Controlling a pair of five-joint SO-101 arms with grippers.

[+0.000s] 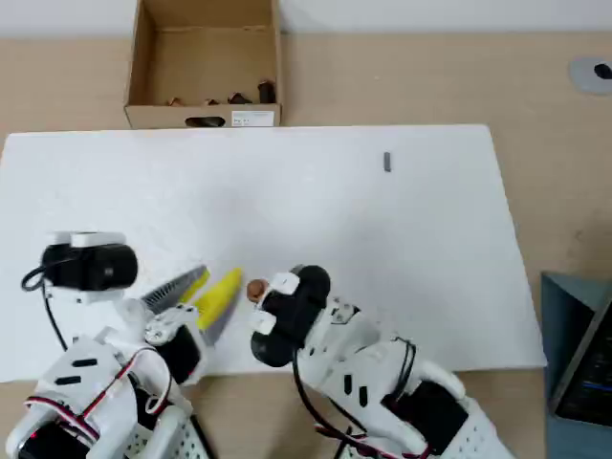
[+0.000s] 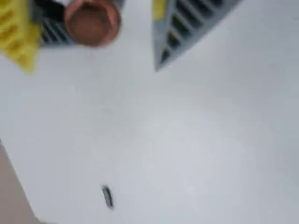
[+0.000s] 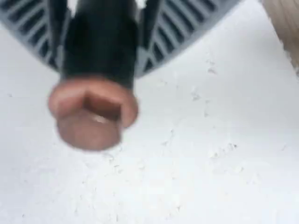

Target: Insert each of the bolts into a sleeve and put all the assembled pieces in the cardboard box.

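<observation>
My right gripper (image 1: 260, 293) (image 3: 100, 70) is shut on a black cylinder (image 3: 100, 42) with a copper flanged head (image 1: 256, 289) (image 3: 93, 114) sticking out past the fingertips, just above the white mat (image 1: 316, 220). My left gripper (image 1: 222, 275) (image 2: 91, 65) stands open right beside it. In the left wrist view, the copper head (image 2: 92, 21) shows between its yellow finger (image 2: 16, 37) and grey finger (image 2: 187, 28). A small dark loose piece (image 1: 387, 163) (image 2: 107, 196) lies on the far right part of the mat. The cardboard box (image 1: 143, 67) stands beyond the mat with several copper and dark pieces inside.
The mat covers most of the wooden table (image 1: 555, 172). A grey round fitting (image 1: 593, 72) sits at the table's far right corner and a dark object (image 1: 579, 363) at the right edge. Bare mat lies between the grippers and the box.
</observation>
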